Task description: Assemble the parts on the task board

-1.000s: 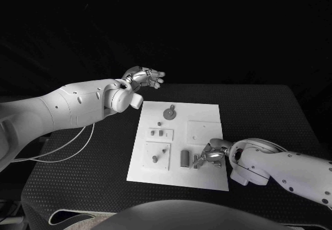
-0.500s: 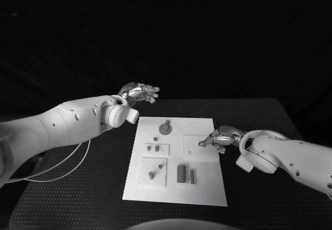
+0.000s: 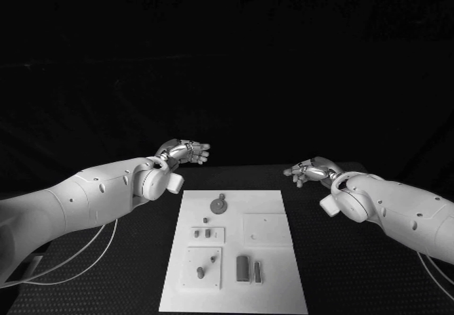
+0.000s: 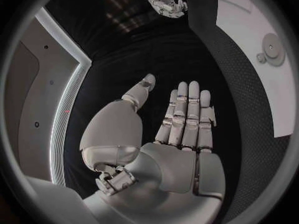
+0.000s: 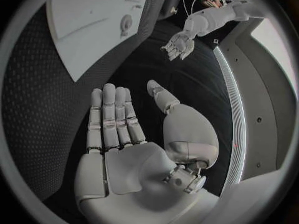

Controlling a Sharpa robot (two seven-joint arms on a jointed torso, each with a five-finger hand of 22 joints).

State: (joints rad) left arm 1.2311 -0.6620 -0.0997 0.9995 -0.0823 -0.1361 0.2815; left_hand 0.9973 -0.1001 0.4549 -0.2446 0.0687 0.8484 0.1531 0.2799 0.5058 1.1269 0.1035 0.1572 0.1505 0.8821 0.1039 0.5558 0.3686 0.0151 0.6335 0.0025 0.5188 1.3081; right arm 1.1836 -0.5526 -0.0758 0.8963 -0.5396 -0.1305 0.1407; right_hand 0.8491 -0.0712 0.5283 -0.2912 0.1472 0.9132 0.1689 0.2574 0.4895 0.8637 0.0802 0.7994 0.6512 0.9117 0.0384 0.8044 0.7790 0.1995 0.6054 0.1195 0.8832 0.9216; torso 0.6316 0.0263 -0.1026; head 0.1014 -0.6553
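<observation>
pulled back from the lower right of the task board (image 3: 274, 262) to frame's right, right hand (image 3: 310, 172) flat and empty like left hand (image 3: 184, 152), parts (image 3: 248, 269) unattended, assembly seemingly paused or finished.

Probably robot lab: black table (image 3: 369, 262), white task board (image 3: 274, 203).

Arms: two smooth white shells with rounded, bulging segments; small dark dots, probably screws or recessed holes, dot the forearm casings.
Wrists: each ends in a rounded white cap behind the hand.
Left hand (image 3: 185, 151): silver metal, segmented fingers with visible links; pale palm plate and a bulbous white thumb base in the wrist view.
Right hand (image 3: 310, 172): the same silver build, with an exposed metal joint below the thumb mound.
Cables: thin pale cables loop beneath the left arm.
</observation>
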